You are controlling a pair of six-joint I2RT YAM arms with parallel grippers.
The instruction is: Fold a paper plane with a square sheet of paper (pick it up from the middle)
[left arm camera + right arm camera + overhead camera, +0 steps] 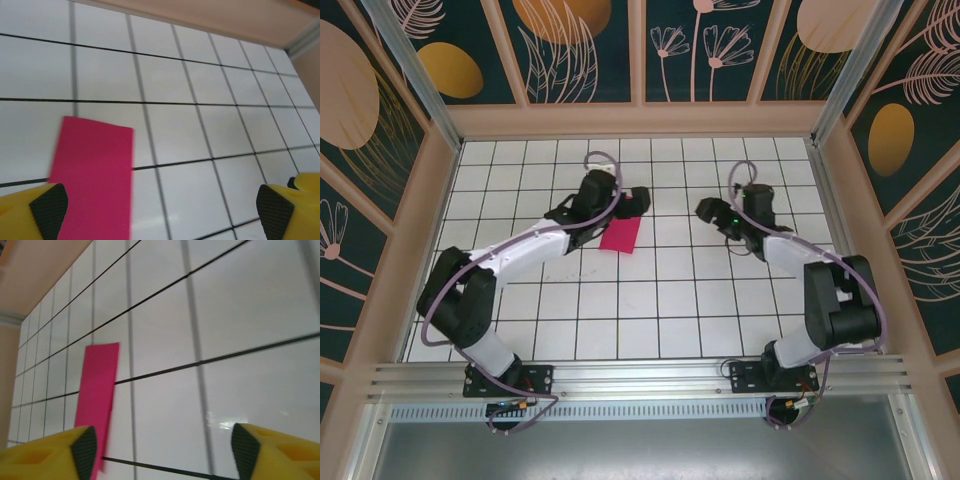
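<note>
Pink paper (620, 236) lies partly hidden under the wide-open, empty left gripper (637, 203); right gripper (705, 210) also open, empty.

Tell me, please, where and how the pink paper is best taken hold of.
Probably at its middle, from above. The paper lies flat on the table as a narrow strip, so no edge is raised to slip under; an open claw could span its short width and pinch the long edges inward. The left claw is nearest.
</note>
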